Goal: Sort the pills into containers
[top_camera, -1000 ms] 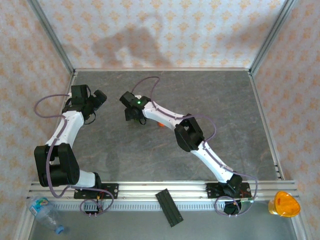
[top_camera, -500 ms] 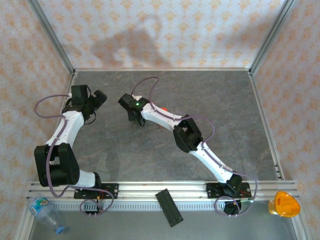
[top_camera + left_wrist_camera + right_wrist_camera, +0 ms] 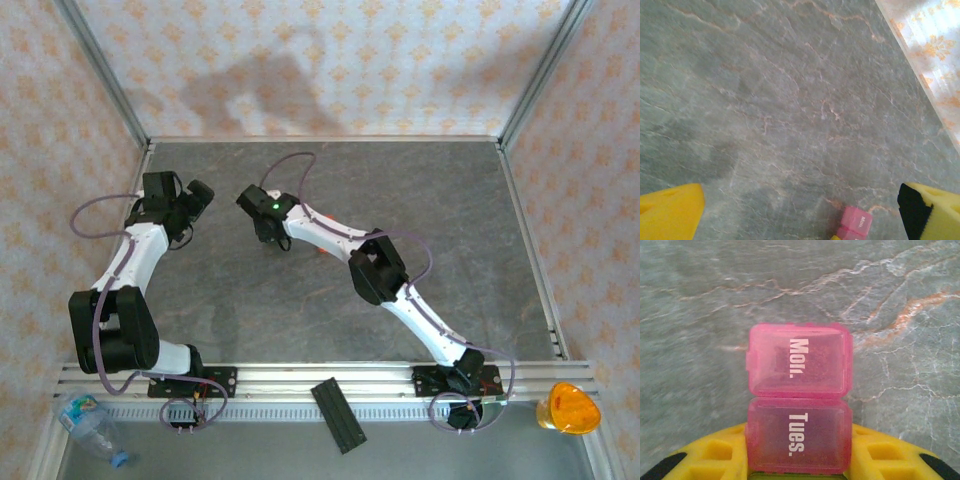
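The containers (image 3: 797, 410) are joined translucent pink boxes marked "Mon." and "Tues.", with a green edge showing just below them. My right gripper (image 3: 799, 452) is shut on the "Tues." box, a yellow finger (image 3: 715, 455) pressed against each side. The "Mon." box sticks out past the fingertips over the grey stone table. From above, the right gripper (image 3: 266, 233) sits at the table's middle left. My left gripper (image 3: 800, 215) stands open well above the table, and the containers (image 3: 855, 223) lie near its right finger (image 3: 932, 210). The pills are out of view.
A small orange thing (image 3: 318, 249) peeks out beside the right forearm. Off the table's near edge are an orange bottle (image 3: 570, 408) at right, a clear plastic bottle (image 3: 90, 425) at left and a black bar (image 3: 338, 413). Patterned walls enclose the table (image 3: 440, 200).
The right gripper has closed onto the pink containers and its wrist has shifted slightly. The left arm has stayed still with its gripper open.
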